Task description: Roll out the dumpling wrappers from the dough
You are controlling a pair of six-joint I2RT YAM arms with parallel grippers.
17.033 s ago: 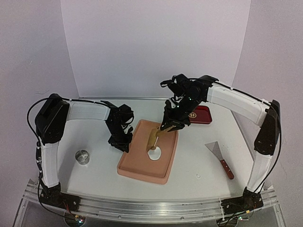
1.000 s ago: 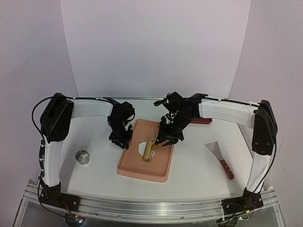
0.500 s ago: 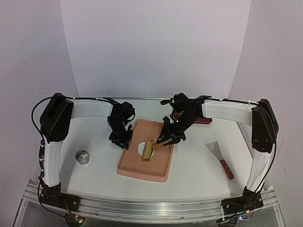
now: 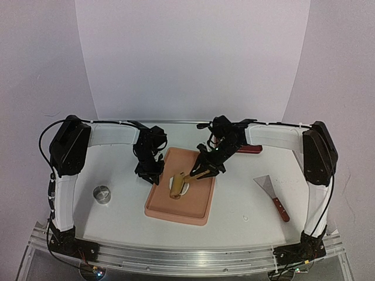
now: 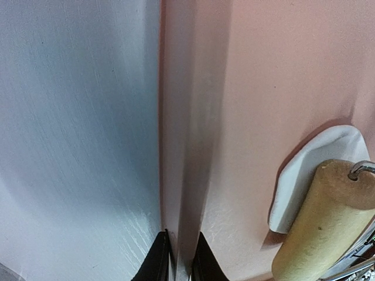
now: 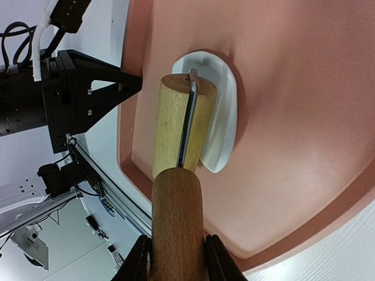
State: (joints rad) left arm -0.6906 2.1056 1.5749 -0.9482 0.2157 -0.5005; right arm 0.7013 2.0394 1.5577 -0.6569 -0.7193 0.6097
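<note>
Right wrist view cuts my right hand (image 6: 176, 261) off at the bottom edge. Both fingers (image 6: 138, 260) still show, pressed against the darker handle of the pale wooden rolling pin (image 6: 176, 126) with its thin metal yoke. Its roller covers the middle of the soft white dough (image 6: 221, 117), a flattened oval sheet on the shallow salmon-pink rectangular tray (image 6: 293, 146). Only the sheet's edge shows around the roller.

From the left wrist, my left hand (image 5: 179, 261) appears as two dark fingertips pinching that tray's raised rim, and the roller runs out of frame at the lower right.

From above, the dough is almost wholly hidden under the roller. My right arm covers most of a flat dark-red tray (image 4: 251, 150) at the back of the white desk (image 4: 246, 199).

Compared with a second ago, the roller sits further left on the pink tray, and my left hand is where it was. Seventeen seconds back the dough lay uncovered as a small round patch, with the roller just beyond it.
</note>
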